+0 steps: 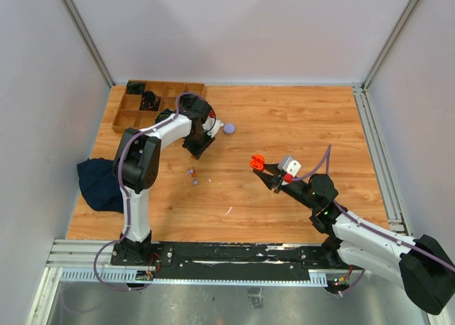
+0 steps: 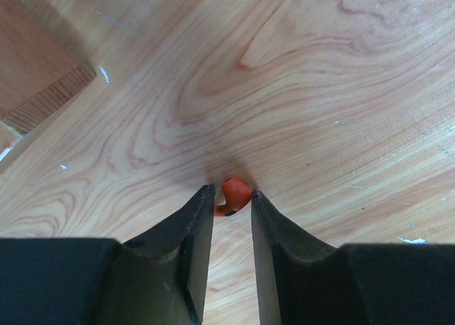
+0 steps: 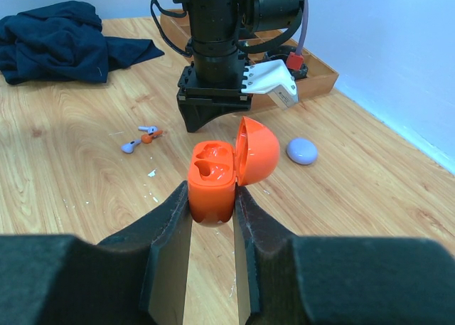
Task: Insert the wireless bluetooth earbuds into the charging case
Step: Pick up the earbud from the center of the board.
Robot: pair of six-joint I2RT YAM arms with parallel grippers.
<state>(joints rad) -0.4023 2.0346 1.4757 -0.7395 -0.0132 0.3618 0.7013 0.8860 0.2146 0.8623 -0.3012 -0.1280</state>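
Just off the tray's (image 1: 126, 119) near right corner, the left hand (image 2: 229, 195) points down at the bench (image 2: 320, 90), its fingers (image 2: 178, 247) a narrow gap apart. An orange bud (image 2: 235, 192) lies on the wood right at the fingertips, in the gap between them. Whether the pads press on it I cannot tell.

Well apart from the tray, to its right and nearer the arm bases, the right hand (image 3: 212, 197) is clamped on the lower half of an orange case (image 3: 211, 179). The case is held off the bench, and its lid (image 3: 257, 151) stands open.

Just right of the tray, a shut lilac case (image 3: 302, 151) sits on the wood. Nearer the bases than the tray, three loose buds lie close together: two lilac buds (image 3: 130, 147) and an orange one. A dark cloth (image 1: 99, 183) lies at the bench's left edge, also nearer than the tray.
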